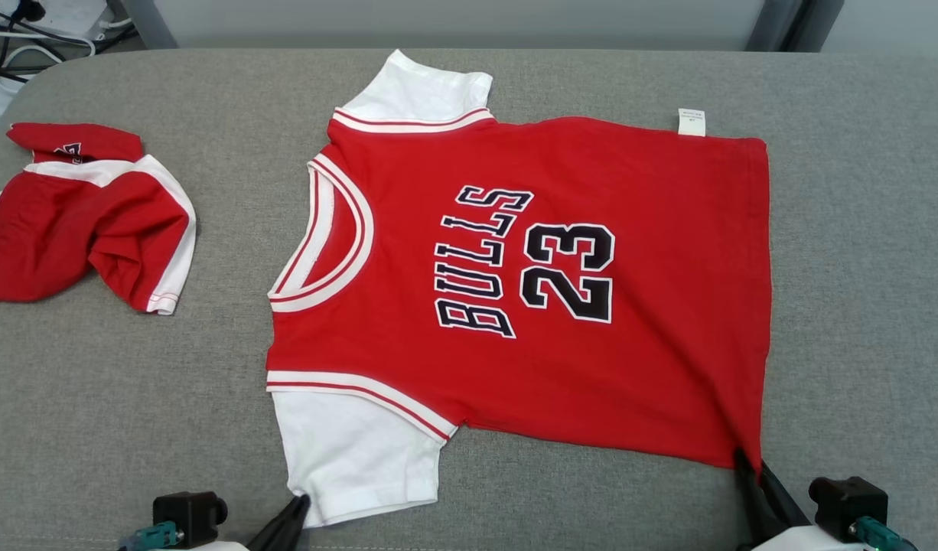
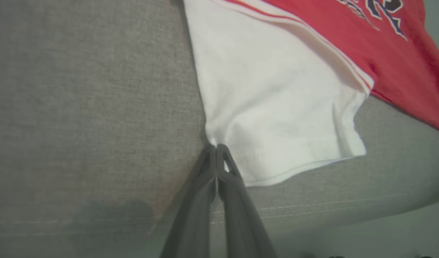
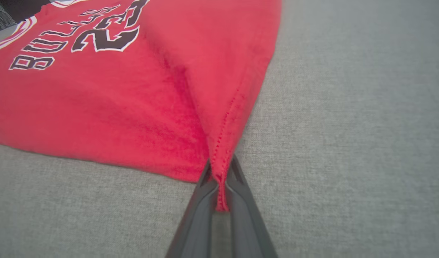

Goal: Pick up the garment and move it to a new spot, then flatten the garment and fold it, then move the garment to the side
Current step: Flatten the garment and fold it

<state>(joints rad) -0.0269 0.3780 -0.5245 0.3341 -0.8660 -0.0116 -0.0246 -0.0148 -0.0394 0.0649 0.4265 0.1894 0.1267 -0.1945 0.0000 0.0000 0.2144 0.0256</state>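
The garment [image 1: 515,283] is a red shirt with white sleeves and black "BULLS 23" lettering, spread flat on the grey cushion with its collar toward the left. My left gripper [image 1: 299,501] is shut on the near corner of the white sleeve [image 2: 273,107], which bunches at the left gripper [image 2: 216,148] tips. My right gripper [image 1: 744,459] is shut on the near hem corner of the red body [image 3: 140,107]. A pinch of red fabric is drawn up between the right gripper [image 3: 221,168] tips.
A second red and white garment [image 1: 79,222] lies crumpled at the left edge of the grey cushion [image 1: 859,268]. Cables [image 1: 33,30] lie beyond the cushion's far left corner. A white label [image 1: 691,122] sticks out from the shirt's far side seam.
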